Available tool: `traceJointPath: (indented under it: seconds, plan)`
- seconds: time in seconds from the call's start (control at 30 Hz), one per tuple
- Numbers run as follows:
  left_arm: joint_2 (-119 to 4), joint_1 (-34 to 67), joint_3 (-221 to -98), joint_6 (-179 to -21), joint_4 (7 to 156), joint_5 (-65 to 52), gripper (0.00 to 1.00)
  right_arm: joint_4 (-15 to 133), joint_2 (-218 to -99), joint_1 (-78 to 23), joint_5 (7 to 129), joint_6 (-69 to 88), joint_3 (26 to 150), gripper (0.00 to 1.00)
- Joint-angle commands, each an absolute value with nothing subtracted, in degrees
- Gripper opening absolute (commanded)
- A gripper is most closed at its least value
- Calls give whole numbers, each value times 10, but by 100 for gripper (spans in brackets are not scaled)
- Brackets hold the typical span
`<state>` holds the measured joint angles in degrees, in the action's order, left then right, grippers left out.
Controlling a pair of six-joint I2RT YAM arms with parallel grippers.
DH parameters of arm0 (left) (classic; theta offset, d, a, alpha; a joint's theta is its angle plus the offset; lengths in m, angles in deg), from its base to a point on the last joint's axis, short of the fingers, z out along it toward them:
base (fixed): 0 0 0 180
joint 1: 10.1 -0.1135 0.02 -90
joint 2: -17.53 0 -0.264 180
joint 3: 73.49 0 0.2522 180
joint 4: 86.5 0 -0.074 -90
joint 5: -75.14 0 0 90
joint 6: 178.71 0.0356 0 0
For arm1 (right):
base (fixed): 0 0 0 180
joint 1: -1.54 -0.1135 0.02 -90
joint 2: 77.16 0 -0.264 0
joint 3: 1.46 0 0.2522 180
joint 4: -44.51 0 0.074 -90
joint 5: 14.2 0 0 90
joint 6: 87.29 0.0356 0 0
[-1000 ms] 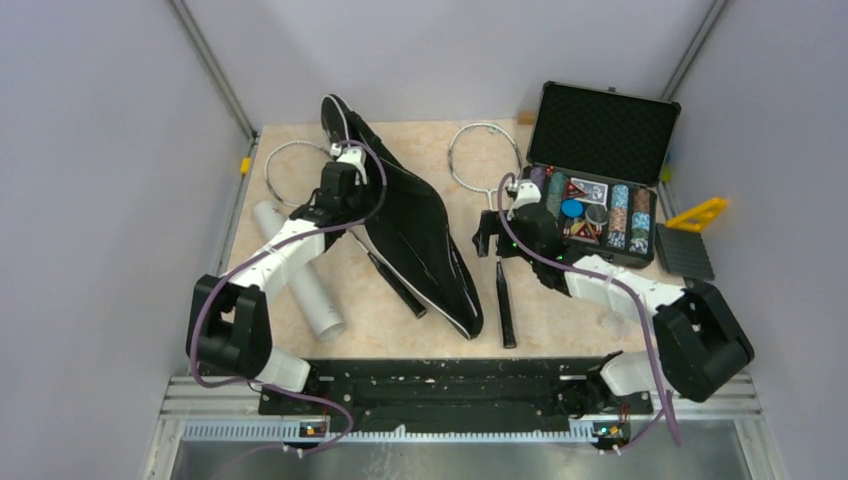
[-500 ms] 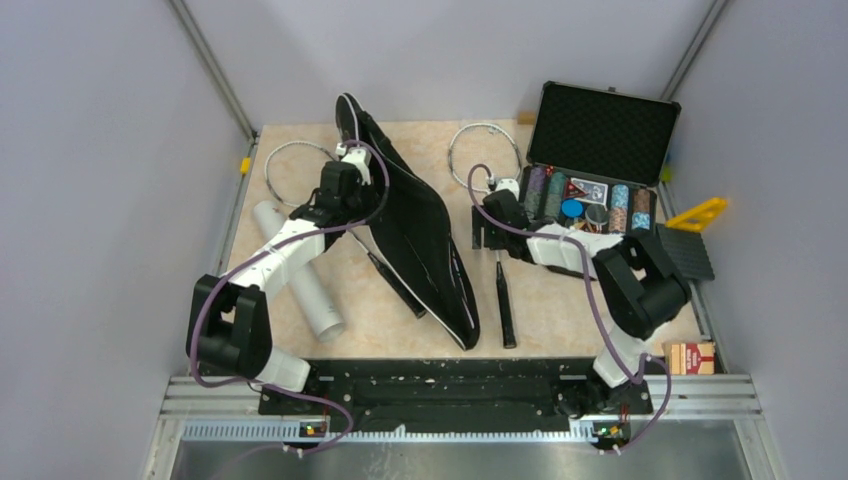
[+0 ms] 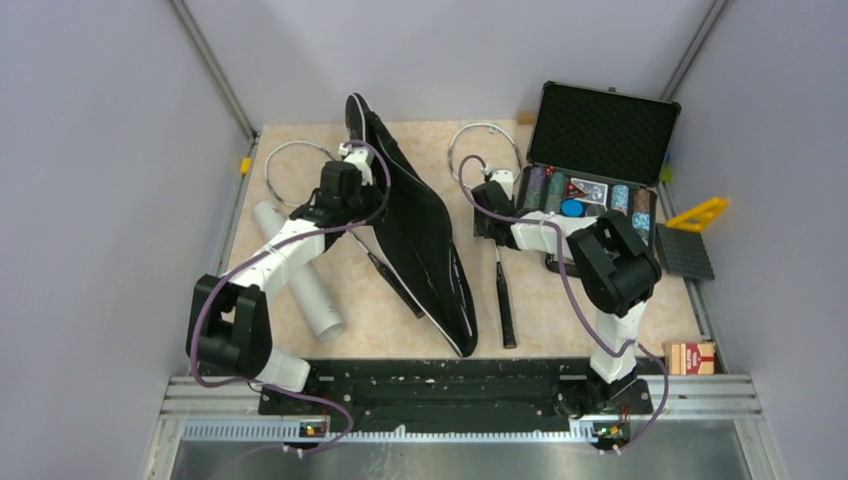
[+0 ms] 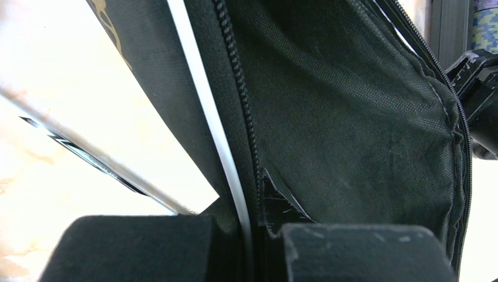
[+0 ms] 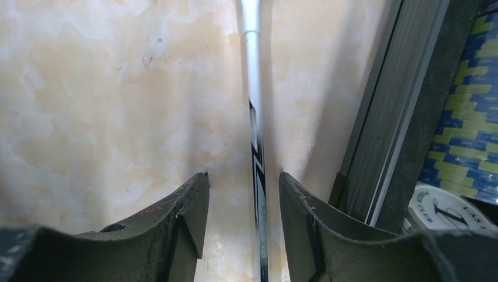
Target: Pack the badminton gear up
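Note:
The black racket bag (image 3: 420, 235) lies diagonally mid-table with its flap raised. My left gripper (image 3: 350, 185) is shut on the bag's zipped, white-piped edge (image 4: 232, 170) and holds it up, so the open inside (image 4: 352, 117) shows. One racket (image 3: 295, 165) lies partly under the bag, its black handle (image 3: 395, 285) sticking out. The second racket (image 3: 485, 150) lies to the right of the bag, its handle (image 3: 505, 300) pointing near. My right gripper (image 3: 490, 215) is open, its fingers on either side of that racket's shaft (image 5: 255, 117). The white tube (image 3: 300, 275) lies at the left. No shuttlecocks show.
An open black case of poker chips (image 3: 600, 150) stands at the back right, close beside my right gripper, and its rim (image 5: 382, 135) shows in the right wrist view. A yellow triangle (image 3: 700, 213), a black ribbed pad (image 3: 685, 255) and a red box (image 3: 690, 355) lie along the right edge.
My right gripper has come down close beside the chip case to sit over the right racket's shaft. The left gripper has shifted the bag's far end slightly right.

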<state>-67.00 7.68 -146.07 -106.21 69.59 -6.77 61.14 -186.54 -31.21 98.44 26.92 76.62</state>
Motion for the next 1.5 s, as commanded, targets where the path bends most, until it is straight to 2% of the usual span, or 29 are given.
traceJointPath:
  seconds: [0.0,0.1,0.3,0.7,0.93,1.1,1.27,1.47]
  plan:
    - [-673,76,-1486,-1071,733,-56,0,602,-1905,-293,994,280,779,43]
    - [-677,76,-1490,-1073,729,-65,0,605,-1922,-286,990,286,785,35]
    - [-691,75,-1513,-1058,720,-94,0,603,-1900,-285,1008,234,795,0]
    - [-800,72,-1681,-1021,632,-135,0,511,-1684,-288,1021,66,751,0]
    - [-857,55,-1760,-1000,587,-138,0,519,-1604,-339,1065,-28,718,0]
    - [-890,20,-1826,-980,548,-217,0,529,-1582,-399,1092,-147,702,0]
    - [-931,-15,-1895,-970,500,-182,0,507,-1589,-470,1107,-241,685,0]
    - [-950,-18,-1906,-977,493,-156,0,524,-1621,-493,1082,-268,694,0]
